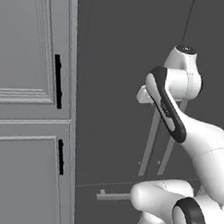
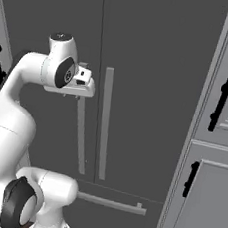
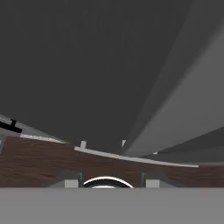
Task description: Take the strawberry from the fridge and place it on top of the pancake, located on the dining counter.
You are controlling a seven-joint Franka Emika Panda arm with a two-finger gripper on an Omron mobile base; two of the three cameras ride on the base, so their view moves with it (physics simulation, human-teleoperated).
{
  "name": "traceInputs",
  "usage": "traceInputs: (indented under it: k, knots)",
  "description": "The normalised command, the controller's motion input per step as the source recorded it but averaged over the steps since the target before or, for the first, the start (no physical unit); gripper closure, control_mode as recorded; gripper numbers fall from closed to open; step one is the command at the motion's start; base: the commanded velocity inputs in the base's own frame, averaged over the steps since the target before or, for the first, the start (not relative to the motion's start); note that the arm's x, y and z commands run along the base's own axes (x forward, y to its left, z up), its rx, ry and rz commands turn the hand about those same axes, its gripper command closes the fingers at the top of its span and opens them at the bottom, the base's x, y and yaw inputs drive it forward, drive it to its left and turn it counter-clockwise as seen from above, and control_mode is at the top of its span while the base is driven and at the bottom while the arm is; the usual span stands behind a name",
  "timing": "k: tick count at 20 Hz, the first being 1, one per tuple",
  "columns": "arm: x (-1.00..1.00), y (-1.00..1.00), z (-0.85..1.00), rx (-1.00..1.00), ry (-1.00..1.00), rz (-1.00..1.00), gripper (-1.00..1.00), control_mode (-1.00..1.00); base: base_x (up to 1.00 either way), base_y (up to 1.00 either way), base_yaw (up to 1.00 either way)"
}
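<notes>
Against the front of the fridge [image 1: 121, 85], at the top end of one of its two long pale bar handles, sits the gripper [image 2: 84, 85] of the white arm [image 1: 199, 138]. From the right base view the hand reaches the left handle [image 2: 80, 137] of the pair, while the right handle [image 2: 104, 125] stands free just beside it. Both fridge doors are shut, and the thin dark seam between them runs straight down just beside the handles. Whether the fingers really clamp the left handle I cannot tell, because the hand itself hides them; they seem well apart, open rather than closed. Below the two doors a horizontal pale bar [image 2: 111, 202] crosses the lower drawer of the fridge. On the hand view this same bar [image 3: 135, 157] shows as a thin light line above a strip of dark wood floor [image 3: 39, 162], with the dark fridge front above it and a pale grey handle [image 3: 188, 105] rising slantwise on the right side. To the left of the fridge, in the left base view, stands a panelled grey cabinet [image 1: 24, 75] with short black handles [image 1: 58, 81]. To the right of the fridge, in the right base view, stands another panelled grey cabinet [image 2: 214, 172] with black handles as well. The strawberry I cannot see; with the fridge doors closed, nothing of the inside is visible.
</notes>
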Motion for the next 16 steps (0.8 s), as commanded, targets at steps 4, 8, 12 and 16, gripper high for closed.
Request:
traceInputs:
  k: [4, 8, 12, 16]
  knots:
    - [-0.10, 0.00, 0.00, 0.00, 0.00, 0.00, -1.00, 1.00, -0.29, -0.12, -0.04]
    - [0.00, 0.00, 0.00, 0.00, 0.00, 0.00, -1.00, 1.00, -0.81, -0.28, -0.10]
    - [0.00, 0.00, 0.00, 0.00, 0.00, 0.00, -1.00, 1.00, -0.71, -0.20, -0.09]
    - [0.00, 0.00, 0.00, 0.00, 0.00, 0.00, -1.00, 1.00, -0.29, -0.25, -0.03]
